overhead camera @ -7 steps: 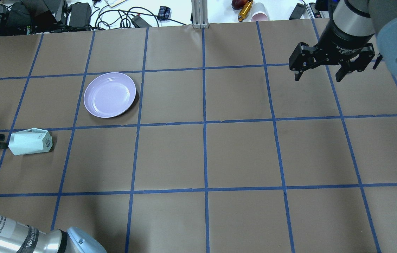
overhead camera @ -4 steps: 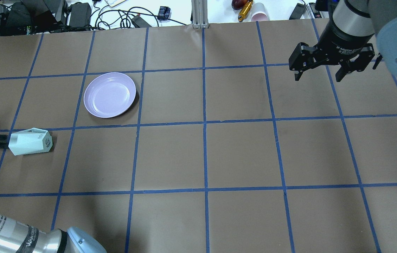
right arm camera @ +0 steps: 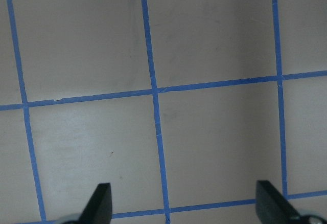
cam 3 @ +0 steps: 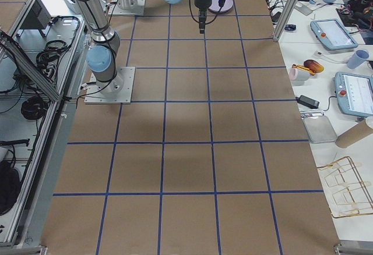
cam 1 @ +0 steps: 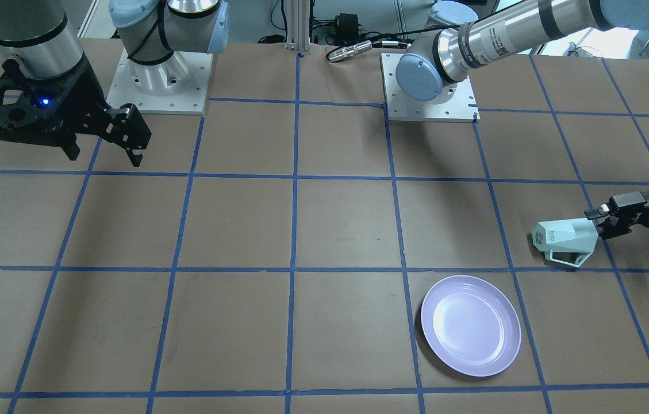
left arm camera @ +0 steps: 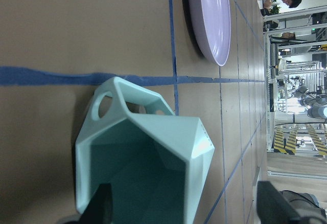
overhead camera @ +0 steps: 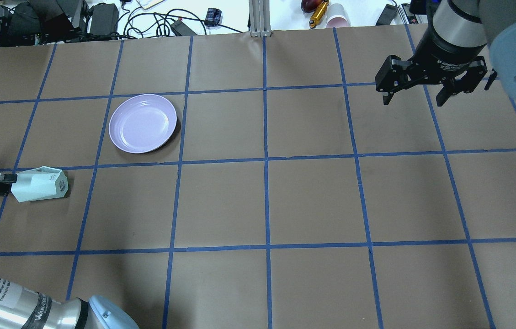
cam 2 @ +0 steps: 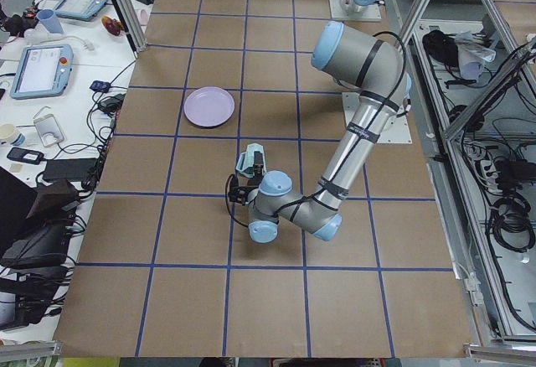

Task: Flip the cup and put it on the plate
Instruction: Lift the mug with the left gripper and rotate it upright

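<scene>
Sideways cup [cam 1: 565, 238] is showing "bdo"; left claw [cam 1: 597, 223] is gaping wide at its rim; right claw [cam 1: 106, 156] is hanging wide, empty.

Both arms [cam 1: 496, 35] are silver tubes with pale blue joint caps [cam 1: 419, 77] on white bolted baseplates [cam 1: 186, 95]; the black right gripper [cam 1: 106, 156] glows blue, upper left.

papered table [overhead camera: 312, 201], blue tape grid [overhead camera: 265, 137]: under the jaws | pink cup [overhead camera: 337, 20]: past right jaws | cables [overhead camera: 148, 20]: well apart from left jaws
</scene>
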